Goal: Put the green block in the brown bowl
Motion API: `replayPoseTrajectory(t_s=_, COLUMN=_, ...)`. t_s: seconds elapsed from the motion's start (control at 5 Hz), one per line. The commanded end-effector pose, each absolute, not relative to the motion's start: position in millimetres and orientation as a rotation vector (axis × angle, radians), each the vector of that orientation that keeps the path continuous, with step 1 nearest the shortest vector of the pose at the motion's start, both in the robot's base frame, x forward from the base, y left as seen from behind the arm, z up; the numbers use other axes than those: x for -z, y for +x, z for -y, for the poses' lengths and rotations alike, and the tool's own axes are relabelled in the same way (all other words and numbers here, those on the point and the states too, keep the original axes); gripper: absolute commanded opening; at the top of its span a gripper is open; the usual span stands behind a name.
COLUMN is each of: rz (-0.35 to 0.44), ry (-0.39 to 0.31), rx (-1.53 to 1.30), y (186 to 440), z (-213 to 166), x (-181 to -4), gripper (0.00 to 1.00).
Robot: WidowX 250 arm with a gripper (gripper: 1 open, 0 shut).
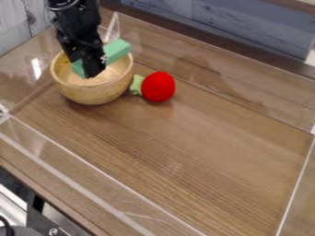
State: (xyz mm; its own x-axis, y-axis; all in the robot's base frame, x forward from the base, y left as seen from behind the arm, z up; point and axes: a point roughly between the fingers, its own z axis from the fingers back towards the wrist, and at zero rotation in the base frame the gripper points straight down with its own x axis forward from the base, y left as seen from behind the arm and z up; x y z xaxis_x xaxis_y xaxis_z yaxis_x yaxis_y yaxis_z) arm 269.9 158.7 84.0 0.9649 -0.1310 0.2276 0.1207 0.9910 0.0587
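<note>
At the upper left of the frame, the dark tool (87, 57) is closed on the mint-green rectangular block (101, 59), which slants over the light-tan wooden bowl (92, 81), its lower end within the rim. Whether it touches the bowl's bottom I cannot tell. Just right of the bowl, near the upper middle, a red ball (157, 87) with a small pale-green piece (135, 85) rests on the wooden counter (185, 147).

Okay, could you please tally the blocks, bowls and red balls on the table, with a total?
Green block: 1
Brown bowl: 1
Red ball: 1
Total: 3
</note>
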Motion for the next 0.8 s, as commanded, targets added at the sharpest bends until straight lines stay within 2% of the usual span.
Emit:
replayPoseTrajectory(t_s=0.0, rz=0.242, ry=0.066, rx=0.081, y=265, z=-165, x=-93.2, gripper=1.0)
replayPoseTrajectory(t_s=0.6, rz=0.238, ry=0.052, rx=0.137, y=279, z=-149, x=-109.1, gripper=1.0)
